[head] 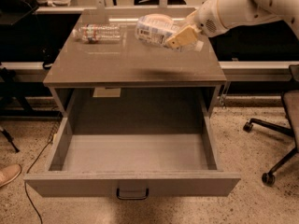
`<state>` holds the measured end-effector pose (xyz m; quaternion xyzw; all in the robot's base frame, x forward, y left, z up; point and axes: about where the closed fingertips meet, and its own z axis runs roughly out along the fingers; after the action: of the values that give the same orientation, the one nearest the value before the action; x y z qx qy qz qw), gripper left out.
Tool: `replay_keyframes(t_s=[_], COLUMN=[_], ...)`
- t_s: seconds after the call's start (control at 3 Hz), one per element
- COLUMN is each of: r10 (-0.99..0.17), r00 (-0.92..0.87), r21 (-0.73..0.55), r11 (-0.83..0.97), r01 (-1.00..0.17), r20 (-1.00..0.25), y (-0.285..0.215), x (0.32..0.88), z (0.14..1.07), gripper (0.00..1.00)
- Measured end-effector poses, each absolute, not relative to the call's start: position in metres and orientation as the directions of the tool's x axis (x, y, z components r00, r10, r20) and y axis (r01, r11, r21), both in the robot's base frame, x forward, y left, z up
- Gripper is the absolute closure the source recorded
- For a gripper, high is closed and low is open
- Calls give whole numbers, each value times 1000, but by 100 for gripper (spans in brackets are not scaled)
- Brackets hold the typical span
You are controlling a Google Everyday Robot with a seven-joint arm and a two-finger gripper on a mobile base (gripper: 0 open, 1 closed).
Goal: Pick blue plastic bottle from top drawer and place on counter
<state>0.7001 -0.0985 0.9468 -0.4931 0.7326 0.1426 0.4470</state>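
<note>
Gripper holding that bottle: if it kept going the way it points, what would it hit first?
Probably the counter: the gripper, shut on the blue plastic bottle, points left and slightly down above it. The clear bottle lies farther left; depth is unclear.

Clamping the blue plastic bottle [152,28] sideways in the gripper [180,37], hovering over the counter [131,64] at back right, well behind the pulled-out top drawer [133,183], near a clear bottle [98,33].

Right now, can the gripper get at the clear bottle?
Likely not to grasp: the gripper holds the blue bottle over the counter, though the way to the clear bottle looks free.
</note>
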Motion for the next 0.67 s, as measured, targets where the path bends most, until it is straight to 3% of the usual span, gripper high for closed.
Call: replay_keyframes(t_s=[0.67], r10=[-633], r00=[-183], r21=[-167], r11=[452], r01=[-876], r20=[-753], y=[-58], x=[744], z=[900], gripper=[100])
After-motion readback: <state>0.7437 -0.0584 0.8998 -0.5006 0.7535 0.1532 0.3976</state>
